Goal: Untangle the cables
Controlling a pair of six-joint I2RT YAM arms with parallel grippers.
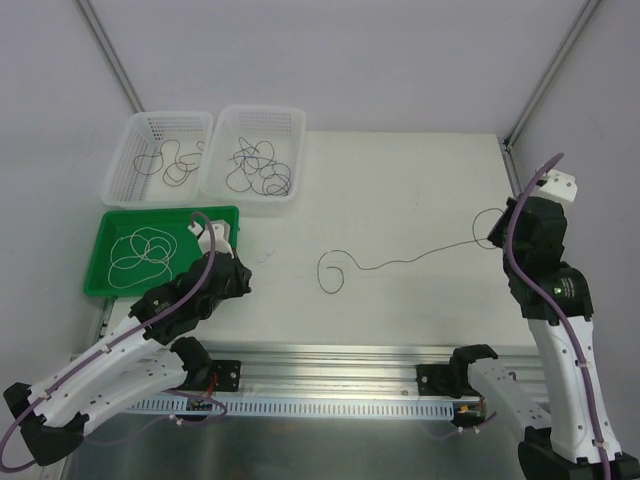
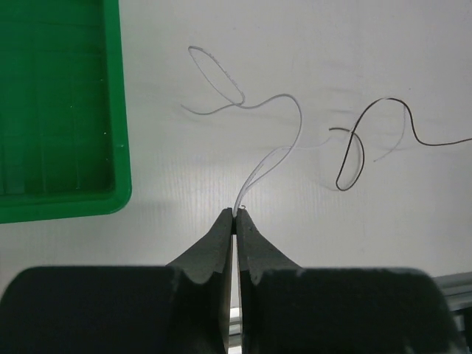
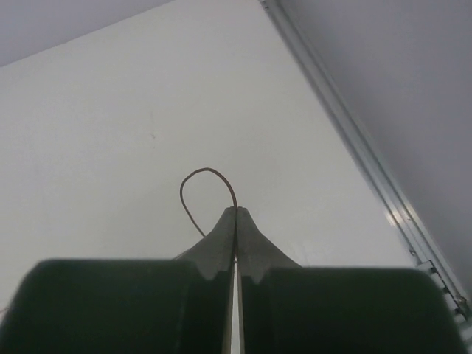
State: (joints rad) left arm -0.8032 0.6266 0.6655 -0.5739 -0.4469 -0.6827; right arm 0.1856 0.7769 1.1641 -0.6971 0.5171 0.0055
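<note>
**Desk:** Where are the cables?

**Photographer:** A thin dark wire cable point(image 1: 400, 263) lies stretched across the white counter point(image 1: 420, 170). Its left end curls into an open loop mid-counter, and the rest runs right to the right end effector point(image 3: 236, 212). A thread-thin white wire cable point(image 2: 274, 155) snakes over the counter just right of the green plastic tray point(image 2: 118, 110) and loops once at its far end. It comes close to the dark cable's curl; whether the two touch cannot be told.

**Desk:** And the grips?

**Photographer:** Both are closed tight. The right end effector pinches the dark cable near its end, and a small loop arches off the fingertips. The left end effector point(image 2: 235, 214) pinches the white cable partway along, with its jaws pressed together.

**Desk:** What surrounds them?

**Photographer:** A loose coil of white cables point(image 1: 140, 252) lies in the green tray at the counter's left edge. Behind the tray, two white mesh plastic baskets stand side by side. The left basket point(image 1: 115, 178) holds a few dark strands point(image 1: 178, 160), and the right basket point(image 1: 255, 205) holds a denser dark tangle point(image 1: 260, 165).
</note>
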